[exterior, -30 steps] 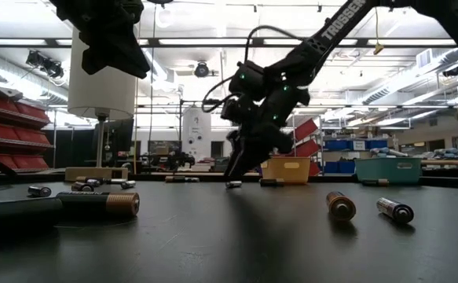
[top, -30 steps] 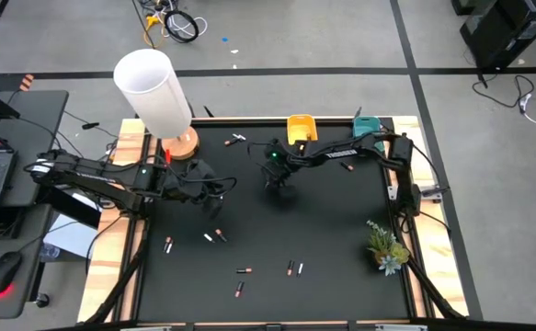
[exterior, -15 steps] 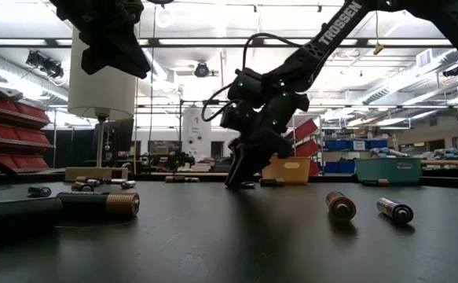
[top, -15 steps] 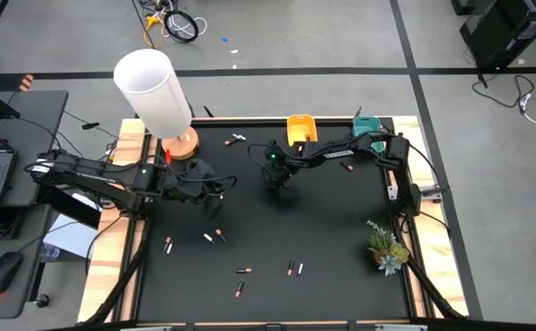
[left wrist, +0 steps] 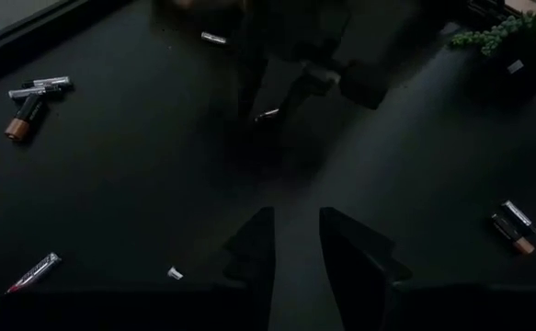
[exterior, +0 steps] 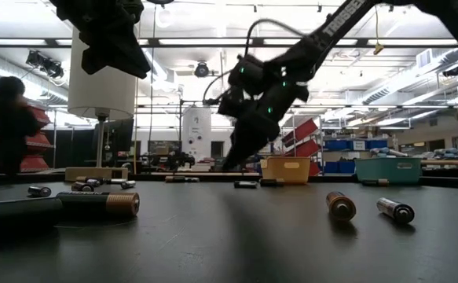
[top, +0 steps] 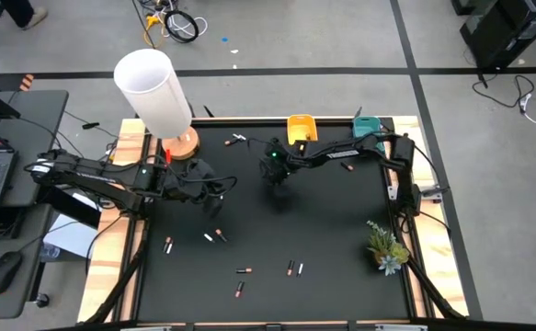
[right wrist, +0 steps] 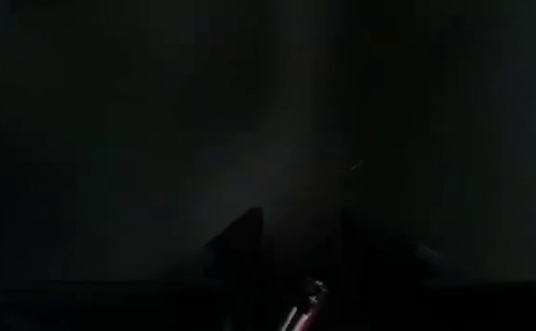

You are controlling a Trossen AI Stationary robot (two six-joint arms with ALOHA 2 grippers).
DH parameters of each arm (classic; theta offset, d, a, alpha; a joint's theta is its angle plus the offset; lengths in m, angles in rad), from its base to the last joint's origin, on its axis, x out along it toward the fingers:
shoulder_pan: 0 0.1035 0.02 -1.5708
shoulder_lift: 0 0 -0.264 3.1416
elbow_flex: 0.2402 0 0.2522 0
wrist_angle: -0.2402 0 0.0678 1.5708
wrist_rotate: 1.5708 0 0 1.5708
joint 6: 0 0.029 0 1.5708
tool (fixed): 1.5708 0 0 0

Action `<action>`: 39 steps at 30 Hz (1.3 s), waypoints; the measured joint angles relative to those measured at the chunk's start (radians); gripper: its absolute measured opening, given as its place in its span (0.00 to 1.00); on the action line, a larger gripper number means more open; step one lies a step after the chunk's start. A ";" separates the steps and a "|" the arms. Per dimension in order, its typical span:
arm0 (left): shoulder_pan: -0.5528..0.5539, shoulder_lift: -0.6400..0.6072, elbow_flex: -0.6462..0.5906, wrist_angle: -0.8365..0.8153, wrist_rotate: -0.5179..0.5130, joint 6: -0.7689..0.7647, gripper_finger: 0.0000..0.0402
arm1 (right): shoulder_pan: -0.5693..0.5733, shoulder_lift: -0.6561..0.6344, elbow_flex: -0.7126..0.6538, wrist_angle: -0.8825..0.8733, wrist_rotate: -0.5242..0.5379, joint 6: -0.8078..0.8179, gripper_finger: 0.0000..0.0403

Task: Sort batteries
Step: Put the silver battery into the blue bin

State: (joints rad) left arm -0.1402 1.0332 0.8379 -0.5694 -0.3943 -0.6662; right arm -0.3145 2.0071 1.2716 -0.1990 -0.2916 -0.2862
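Batteries lie scattered on the black table (top: 341, 221): several near the far edge (top: 238, 139), several toward the near edge (top: 293, 268) and several at the left (top: 168, 245). My right gripper (top: 274, 181) hangs open just above the table's far middle. A small battery (exterior: 246, 185) lies on its side on the table right below it and also shows in the left wrist view (left wrist: 268, 115). My left gripper (top: 217, 188) waits open above the table's left part, with nothing between its fingers (left wrist: 258, 248).
A yellow tray (top: 301, 127) and a teal tray (top: 367, 126) stand at the far edge. A white cylinder on a wooden foot (top: 153, 92) stands at the far left corner and a small plant (top: 387, 246) at the right edge. A person (exterior: 9, 118) shows beyond the table.
My right gripper was down at the small battery and has risen just clear of the table again. The battery stays on the table, slid a little toward the right edge.
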 joint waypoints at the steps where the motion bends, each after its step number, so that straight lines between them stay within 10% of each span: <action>1: 0.000 0.000 0.000 -0.001 0.000 0.000 0.25 | 0.000 -0.015 0.002 -0.017 0.009 0.010 0.42; 20: 0.000 0.000 0.000 -0.002 0.004 0.010 0.25 | 0.009 -0.067 -0.204 0.067 0.118 0.041 0.44; 31: 0.000 0.000 0.000 -0.003 0.000 0.010 0.25 | 0.028 -0.068 -0.228 0.064 0.141 0.040 0.07; 39: 0.000 0.000 0.000 -0.003 0.000 0.011 0.25 | 0.028 -0.080 -0.206 0.005 0.142 0.056 0.05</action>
State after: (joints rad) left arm -0.1402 1.0332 0.8379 -0.5720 -0.3943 -0.6556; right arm -0.2867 1.9270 1.0657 -0.1940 -0.1497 -0.2307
